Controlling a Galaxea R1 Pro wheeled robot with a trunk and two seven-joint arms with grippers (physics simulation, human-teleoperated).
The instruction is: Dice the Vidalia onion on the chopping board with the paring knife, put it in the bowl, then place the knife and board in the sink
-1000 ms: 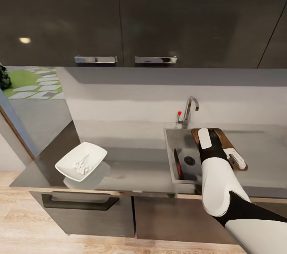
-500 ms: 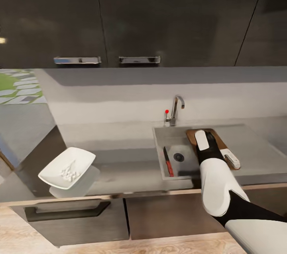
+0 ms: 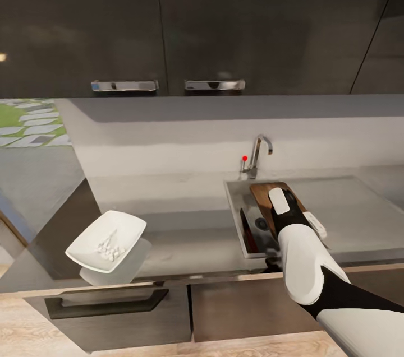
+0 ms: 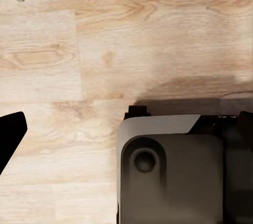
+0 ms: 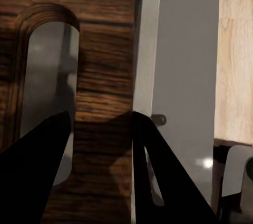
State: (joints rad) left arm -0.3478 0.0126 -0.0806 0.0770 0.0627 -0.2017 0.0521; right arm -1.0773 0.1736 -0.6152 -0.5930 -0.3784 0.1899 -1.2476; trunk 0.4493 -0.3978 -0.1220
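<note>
My right gripper (image 3: 312, 222) is shut on the brown chopping board (image 3: 265, 193), which hangs tilted over the right part of the sink (image 3: 234, 212). In the right wrist view the gripper (image 5: 100, 116) clamps the strip of board (image 5: 105, 66) beside its handle slot, one dark finger (image 5: 39, 171) over the slot. The paring knife (image 3: 246, 226), red-handled, lies in the basin. The white bowl (image 3: 92, 236) sits tilted at the countertop's (image 3: 185, 228) left end, with pale diced onion (image 3: 110, 247) inside. The left gripper's fingertip (image 4: 10, 134) hangs over the floor, set wide.
A chrome faucet (image 3: 259, 151) with a red knob (image 3: 244, 158) stands behind the basin. The steel drainboard (image 3: 353, 205) stretches to the right. Dark wall cabinets (image 3: 168, 21) hang above, drawers (image 3: 106, 301) sit below. The robot's base (image 4: 168, 171) rests on wooden floor (image 4: 105, 50).
The head view has shifted sideways. My right arm has carried the chopping board left, from over the drainboard to over the basin. Knife and bowl stay put.
</note>
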